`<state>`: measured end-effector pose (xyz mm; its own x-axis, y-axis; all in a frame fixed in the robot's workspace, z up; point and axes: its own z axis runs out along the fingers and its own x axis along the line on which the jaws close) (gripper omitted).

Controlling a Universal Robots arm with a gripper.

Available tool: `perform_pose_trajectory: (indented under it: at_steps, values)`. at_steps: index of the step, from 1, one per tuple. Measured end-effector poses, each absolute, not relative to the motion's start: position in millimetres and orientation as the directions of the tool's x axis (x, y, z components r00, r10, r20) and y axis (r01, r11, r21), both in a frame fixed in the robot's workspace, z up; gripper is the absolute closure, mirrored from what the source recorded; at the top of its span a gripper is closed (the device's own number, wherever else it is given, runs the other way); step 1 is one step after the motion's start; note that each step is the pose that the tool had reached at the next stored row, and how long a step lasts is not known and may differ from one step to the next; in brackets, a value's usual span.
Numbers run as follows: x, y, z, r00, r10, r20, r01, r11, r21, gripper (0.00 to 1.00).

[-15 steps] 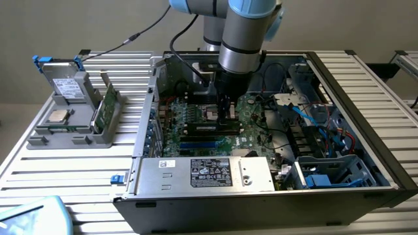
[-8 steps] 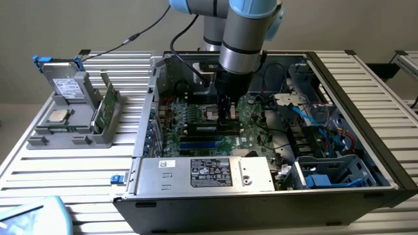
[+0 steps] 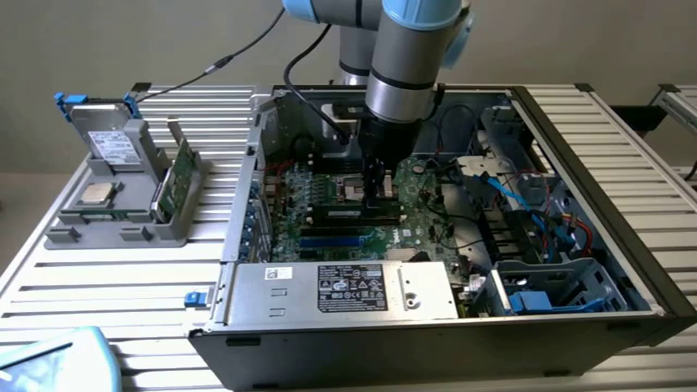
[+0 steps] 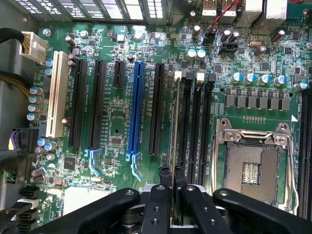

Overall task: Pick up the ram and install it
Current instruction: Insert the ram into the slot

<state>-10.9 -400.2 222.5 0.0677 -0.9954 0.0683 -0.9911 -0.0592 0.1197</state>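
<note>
One gripper (image 3: 378, 194), at the centre of the exterior view, clamps the ram (image 4: 174, 126) edge-on at the motherboard's (image 4: 117, 117) black memory slots (image 4: 196, 126).

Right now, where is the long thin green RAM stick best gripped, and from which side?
Its upper edge, from straight above, pinching the two flat faces: the RAM stick stands on edge along the black memory slots, and the gripper holds it so.

An open computer case (image 3: 436, 347) stands beside a grey holder (image 3: 163, 231).
</note>
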Motion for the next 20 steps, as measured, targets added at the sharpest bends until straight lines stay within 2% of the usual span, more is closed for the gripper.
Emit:
perform_pose_trajectory:
  at_steps: [20]
  values:
    - [-10.9, -401.0, 221.3, 0.068, -0.995, 0.068, -0.991, -0.059, 0.120, 0.87]
